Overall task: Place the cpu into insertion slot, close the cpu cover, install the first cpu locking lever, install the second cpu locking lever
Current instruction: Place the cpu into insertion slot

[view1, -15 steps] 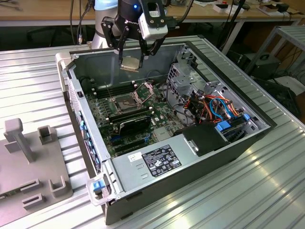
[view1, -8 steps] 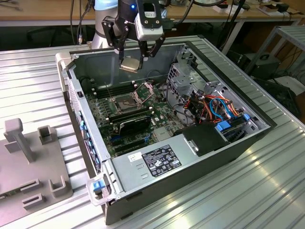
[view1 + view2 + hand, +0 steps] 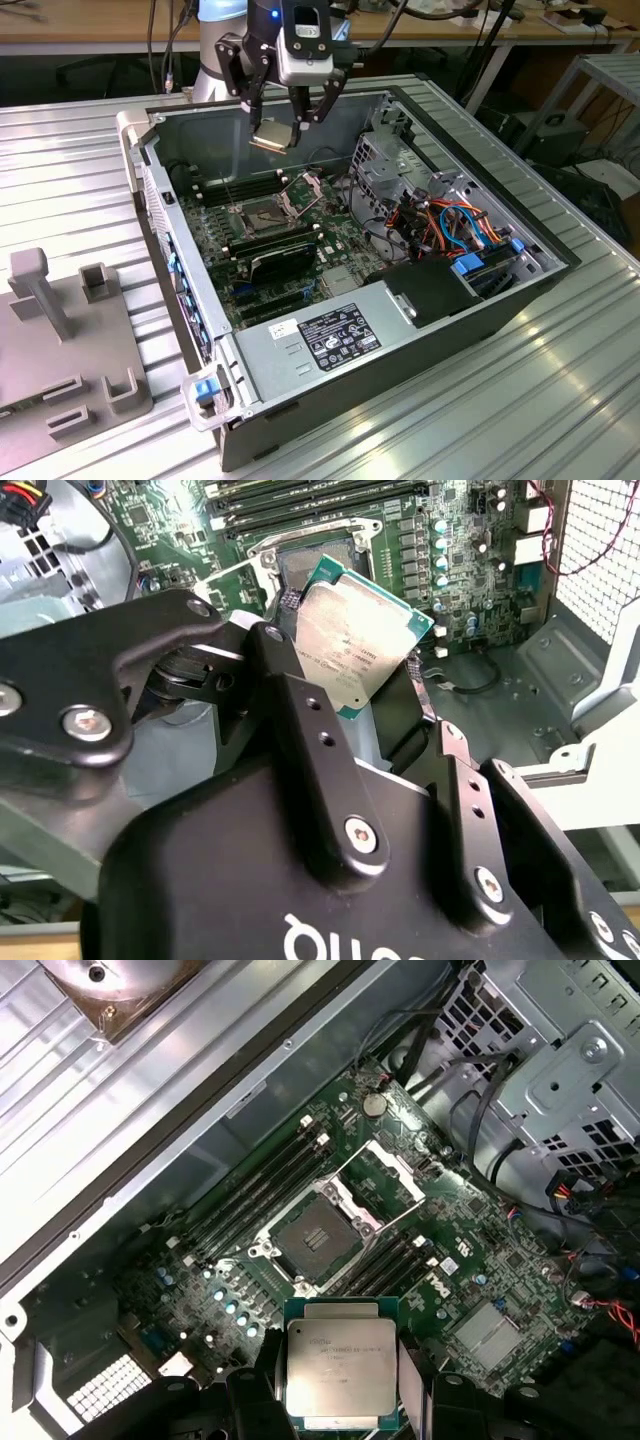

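1. Grip: the gripper point(image 3: 284, 126) was clamped on the cpu point(image 3: 272, 137), its fingers point(image 3: 412, 1385) pressing two opposite edges. That probably kept the silvery top face and the tan underside free of contact.
2. Height: the chip hung in the air over the far part of the open computer case point(image 3: 160, 200), slightly tilted and well apart from the motherboard point(image 3: 225, 255). This looked like a carrying height chosen to clear the case walls.
3. Socket: the insertion slot point(image 3: 318, 1237) lay bare on the board between the banks of long memory slots, nearer than the chip in the exterior view.
4. Cover: the cpu cover point(image 3: 388, 1173) was tipped up off the socket, on the exterior view's right of it. This left the contact field open to take the chip from above.
5. Progress: judging by this layout, the chip was not yet seated, and the cover and both levers were undone.
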{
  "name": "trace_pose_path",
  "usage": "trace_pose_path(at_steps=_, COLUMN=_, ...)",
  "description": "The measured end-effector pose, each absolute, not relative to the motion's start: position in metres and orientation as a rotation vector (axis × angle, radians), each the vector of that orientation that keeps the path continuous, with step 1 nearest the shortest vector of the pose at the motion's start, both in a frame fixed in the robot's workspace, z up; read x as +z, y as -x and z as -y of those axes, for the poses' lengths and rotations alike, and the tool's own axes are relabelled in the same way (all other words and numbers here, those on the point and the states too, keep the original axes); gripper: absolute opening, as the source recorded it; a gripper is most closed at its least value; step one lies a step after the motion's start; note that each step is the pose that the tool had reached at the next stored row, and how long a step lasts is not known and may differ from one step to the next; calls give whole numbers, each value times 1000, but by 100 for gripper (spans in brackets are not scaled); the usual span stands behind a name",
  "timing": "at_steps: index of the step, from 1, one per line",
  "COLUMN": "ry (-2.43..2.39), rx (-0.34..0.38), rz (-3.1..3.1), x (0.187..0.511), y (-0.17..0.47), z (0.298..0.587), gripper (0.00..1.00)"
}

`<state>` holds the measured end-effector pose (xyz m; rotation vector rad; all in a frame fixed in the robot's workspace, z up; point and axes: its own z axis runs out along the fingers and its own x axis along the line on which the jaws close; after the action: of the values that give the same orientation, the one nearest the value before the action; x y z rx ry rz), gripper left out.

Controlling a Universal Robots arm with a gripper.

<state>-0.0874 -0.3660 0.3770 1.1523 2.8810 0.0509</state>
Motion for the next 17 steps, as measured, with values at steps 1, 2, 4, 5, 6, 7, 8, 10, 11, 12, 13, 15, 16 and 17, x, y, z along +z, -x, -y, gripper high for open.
trace_pose_path(at_steps=1, ry=-1162, rx=51, rz=-2877, x=377, y=87, z=366, gripper=55)
trace_pose_path(at_steps=2, ry=-1173, rx=51, rz=-2872, x=377, y=87, z=366, gripper=55)
trace_pose_path(at_steps=4, ry=-1193, rx=50, rz=-2864, x=377, y=87, z=366, gripper=55)
trace_pose_path(at_steps=5, ry=-1201, rx=50, rz=-2860, x=377, y=87, z=366, gripper=55)
trace_pose_path(at_steps=6, ry=-1210, rx=50, rz=-2856, x=377, y=87, z=366, gripper=55)
trace_pose_path(at_steps=7, ry=-1218, rx=50, rz=-2853, x=376, y=87, z=366, gripper=55)
trace_pose_path(at_steps=8, ry=-1230, rx=49, rz=-2848, x=376, y=87, z=366, gripper=55)
trace_pose_path(at_steps=10, ry=-1245, rx=49, rz=-2841, x=376, y=87, z=366, gripper=55)
trace_pose_path(at_steps=11, ry=-1261, rx=49, rz=-2834, x=376, y=87, z=366, gripper=55)
trace_pose_path(at_steps=12, ry=-1274, rx=48, rz=-2828, x=376, y=87, z=366, gripper=55)
trace_pose_path(at_steps=13, ry=-1281, rx=48, rz=-2825, x=376, y=87, z=366, gripper=55)
trace_pose_path(at_steps=15, ry=-1297, rx=48, rz=-2817, x=376, y=87, z=366, gripper=55)
trace_pose_path(at_steps=16, ry=-1309, rx=48, rz=-2811, x=376, y=87, z=366, gripper=55)
trace_pose_path(at_steps=17, ry=-1319, rx=47, rz=-2807, x=376, y=87, z=366, gripper=55)
